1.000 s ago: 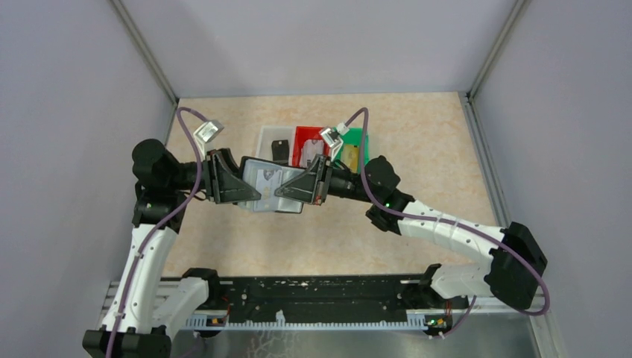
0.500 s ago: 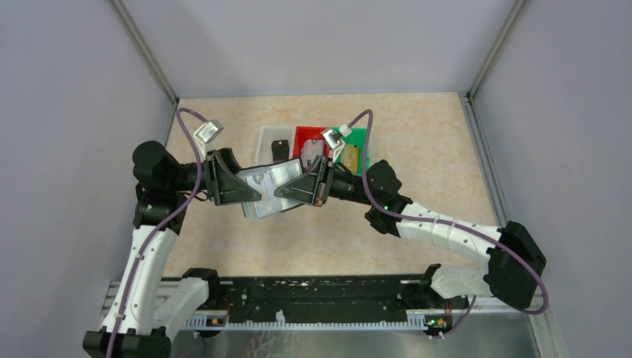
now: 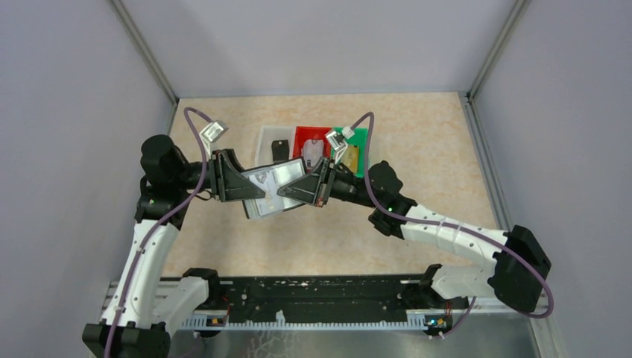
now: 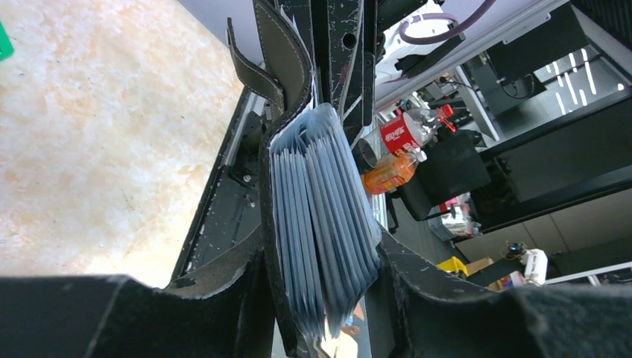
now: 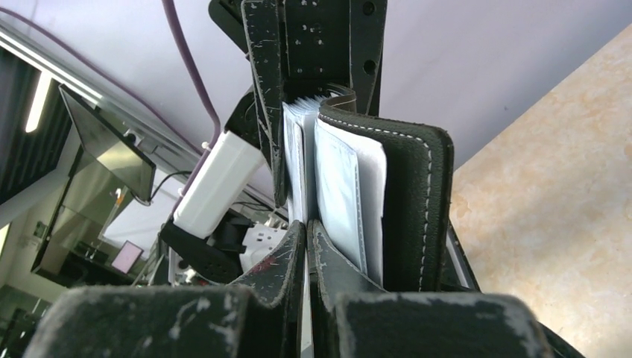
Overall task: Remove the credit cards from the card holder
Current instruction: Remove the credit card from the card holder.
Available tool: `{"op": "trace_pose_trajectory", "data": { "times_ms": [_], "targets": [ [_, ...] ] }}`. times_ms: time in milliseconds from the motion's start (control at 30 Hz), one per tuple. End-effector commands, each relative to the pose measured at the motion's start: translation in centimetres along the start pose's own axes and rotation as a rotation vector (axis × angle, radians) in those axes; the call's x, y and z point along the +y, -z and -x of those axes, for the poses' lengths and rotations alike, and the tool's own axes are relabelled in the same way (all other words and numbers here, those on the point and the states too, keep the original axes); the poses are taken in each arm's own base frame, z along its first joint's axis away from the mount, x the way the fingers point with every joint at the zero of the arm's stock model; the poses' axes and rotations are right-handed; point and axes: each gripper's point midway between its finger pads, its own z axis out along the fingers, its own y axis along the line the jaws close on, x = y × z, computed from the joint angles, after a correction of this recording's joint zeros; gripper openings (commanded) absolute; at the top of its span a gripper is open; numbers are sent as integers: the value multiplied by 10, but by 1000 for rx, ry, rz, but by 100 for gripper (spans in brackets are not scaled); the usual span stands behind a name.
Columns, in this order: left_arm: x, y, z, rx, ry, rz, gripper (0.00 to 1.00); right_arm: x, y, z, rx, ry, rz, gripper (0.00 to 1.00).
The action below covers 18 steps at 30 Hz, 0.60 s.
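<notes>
The card holder (image 3: 270, 181), a black wallet with a fan of clear sleeves, hangs in the air between both grippers, above the table in front of the bins. My left gripper (image 3: 256, 192) is partly open across its black cover and the sleeve stack (image 4: 320, 194). My right gripper (image 5: 308, 227) is shut on one thin clear sleeve, beside the stitched cover (image 5: 417, 194); I cannot tell whether a card is in that sleeve. A black credit card (image 3: 280, 151) lies in the white bin. A silvery one (image 3: 313, 149) is in the red bin and a gold one (image 3: 350, 156) in the green bin.
The white bin (image 3: 263, 142), red bin (image 3: 300, 135) and green bin (image 3: 361, 138) stand in a row just behind the grippers. Grey walls close the table on three sides. The black rail (image 3: 320, 298) with the arm bases runs along the near edge.
The holder has tilted, its near-left corner dropping. The left arm moved slightly right, loosening. The right jaws have closed fully on a sleeve.
</notes>
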Motion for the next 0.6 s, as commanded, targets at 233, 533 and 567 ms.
{"op": "trace_pose_trajectory", "data": {
  "times_ms": [233,533,567],
  "targets": [
    [-24,4,-4,55,-48,-63,60,18,8,13,-70,35,59,0],
    [-24,4,-6,71,-38,-77,37,10,8,13,-87,13,46,0],
    [-25,4,-6,74,-43,-81,37,9,9,14,-95,19,34,0]
  ]
}}
